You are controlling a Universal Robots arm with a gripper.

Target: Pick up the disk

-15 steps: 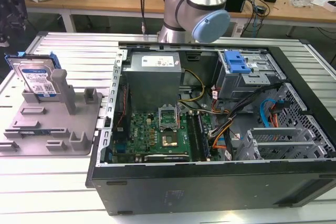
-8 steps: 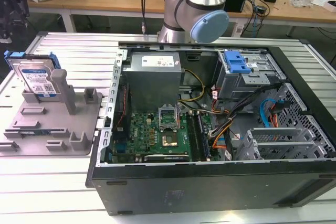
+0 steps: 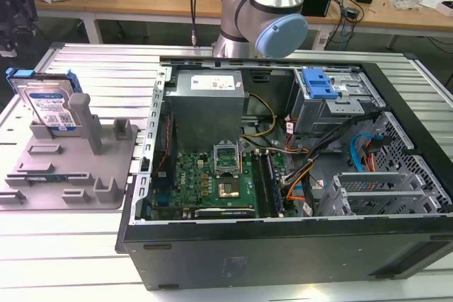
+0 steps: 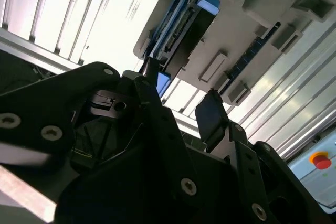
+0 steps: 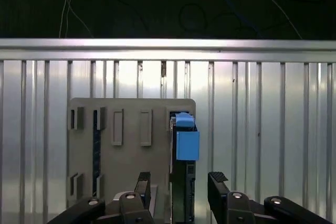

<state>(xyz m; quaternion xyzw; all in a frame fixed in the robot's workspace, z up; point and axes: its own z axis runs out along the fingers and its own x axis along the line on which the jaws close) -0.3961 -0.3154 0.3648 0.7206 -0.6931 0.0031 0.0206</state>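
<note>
A grey holder fixture [image 5: 131, 129] lies on the ribbed metal worktop [image 5: 262, 129] beneath the claw [image 5: 179, 178], an open computer case [image 3: 283, 175] beside it.

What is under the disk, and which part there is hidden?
The disk stands on edge in the grey holder, which lies on the slatted metal table. Posts of the holder cover the disk's lower edge, so its seating slot cannot be seen.

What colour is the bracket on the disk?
Blue; the bracket on the disk shows best in the first wrist view.
</note>
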